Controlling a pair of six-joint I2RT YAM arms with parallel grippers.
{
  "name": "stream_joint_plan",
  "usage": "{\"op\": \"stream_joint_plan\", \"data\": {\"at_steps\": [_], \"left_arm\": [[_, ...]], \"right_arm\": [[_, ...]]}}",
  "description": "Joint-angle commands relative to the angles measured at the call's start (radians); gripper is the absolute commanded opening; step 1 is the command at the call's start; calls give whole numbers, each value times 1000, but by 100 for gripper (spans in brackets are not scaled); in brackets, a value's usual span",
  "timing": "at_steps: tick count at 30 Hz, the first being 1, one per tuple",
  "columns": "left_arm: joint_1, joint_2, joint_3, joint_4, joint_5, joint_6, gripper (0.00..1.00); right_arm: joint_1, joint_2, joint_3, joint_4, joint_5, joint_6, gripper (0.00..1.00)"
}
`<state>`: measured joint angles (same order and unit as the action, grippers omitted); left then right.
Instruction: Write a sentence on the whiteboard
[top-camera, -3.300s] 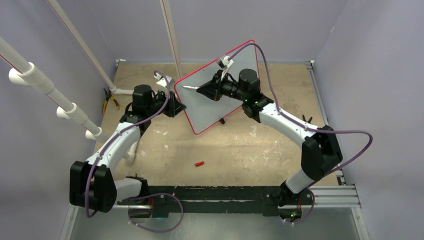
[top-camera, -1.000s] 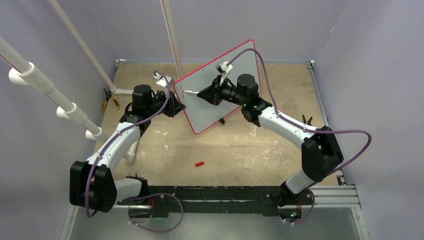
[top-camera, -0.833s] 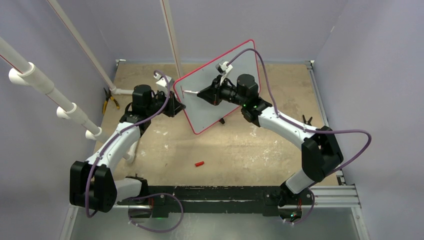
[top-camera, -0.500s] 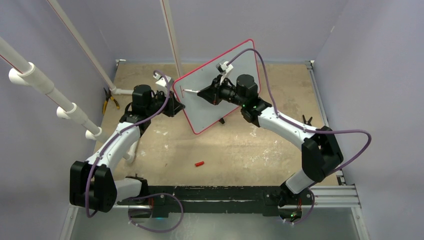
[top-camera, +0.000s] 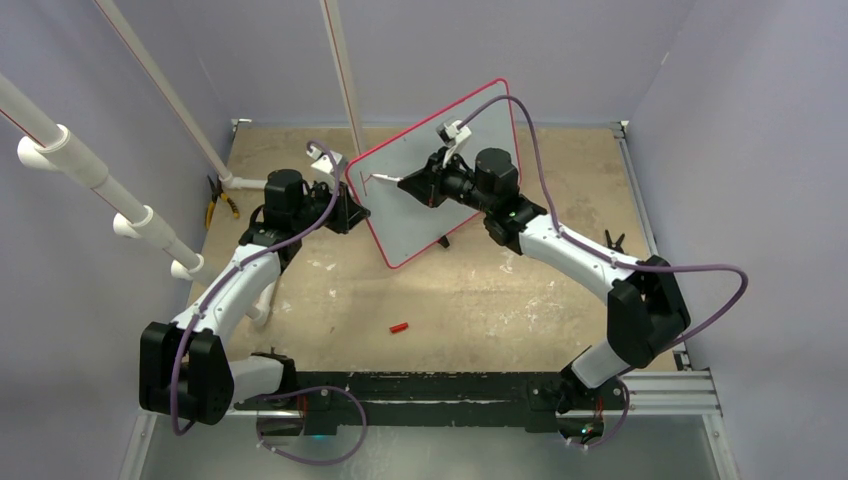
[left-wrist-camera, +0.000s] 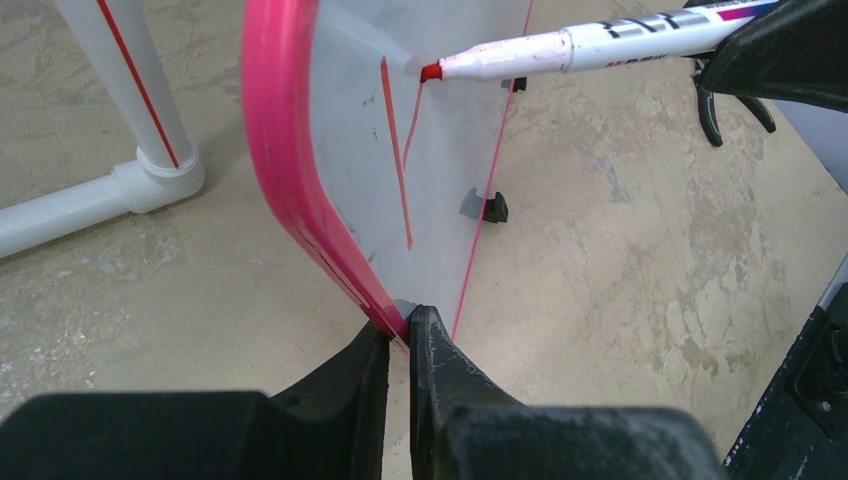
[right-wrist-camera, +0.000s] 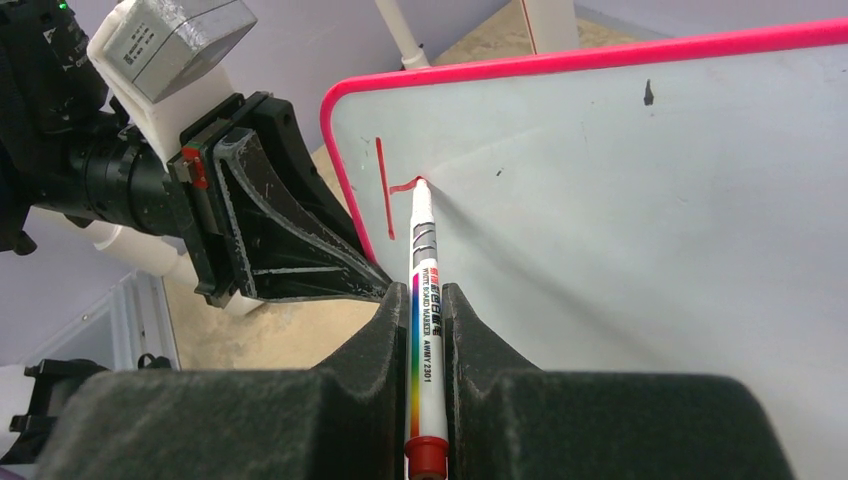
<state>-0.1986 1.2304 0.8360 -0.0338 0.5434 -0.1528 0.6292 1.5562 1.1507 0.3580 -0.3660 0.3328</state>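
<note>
PEN TO BOARD: The right pincer (right-wrist-camera: 427, 295), jaws pinched tight on the barrel of a white marker (right-wrist-camera: 424, 245), aims the pen toward 12 o'clock in its own wrist view. The red tip rests on the whiteboard (right-wrist-camera: 650, 200) close to its upper left corner. Only the opening of the sentence (right-wrist-camera: 385, 190) shows: one upright red stroke and a short crossbar reaching the tip. From the tip, the whole unwritten face lies toward 3 o'clock, along the board's long axis, so the coming stroke likely travels that way, with the pen held square to the face.

At 9 o'clock of the tip, the left pincer (left-wrist-camera: 405, 322) is clamped on the board's pink-red rim. It steadies the panel, which stands tilted up off the sandy surface (top-camera: 470, 300) on small black feet. Seen from above, the marker points toward 9 o'clock from the right arm, the one working the board's face, while the left arm merely braces the edge. A red cap (top-camera: 399, 327) lies well apart at 6 o'clock of the board. The task looks barely begun.
</note>
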Motion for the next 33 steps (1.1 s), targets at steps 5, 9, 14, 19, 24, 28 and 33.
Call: {"op": "stream_joint_plan", "data": {"at_steps": [5, 9, 14, 19, 24, 28, 33], "left_arm": [[2, -11, 29, 35, 2, 41, 0], [3, -9, 28, 35, 1, 41, 0], [2, -8, 28, 35, 4, 41, 0], [3, -8, 28, 35, 4, 40, 0], [3, -6, 28, 36, 7, 41, 0], [2, -5, 28, 35, 10, 39, 0], [3, -6, 28, 36, 10, 39, 0]], "right_arm": [[-5, -49, -4, 14, 57, -5, 0], [-5, -76, -8, 26, 18, 6, 0], [-5, -71, 22, 30, -4, 14, 0], [-6, -36, 52, 29, -6, 11, 0], [-6, -15, 64, 38, -14, 12, 0], [-5, -7, 71, 51, -11, 15, 0], [-5, 7, 78, 47, -4, 15, 0]]}}
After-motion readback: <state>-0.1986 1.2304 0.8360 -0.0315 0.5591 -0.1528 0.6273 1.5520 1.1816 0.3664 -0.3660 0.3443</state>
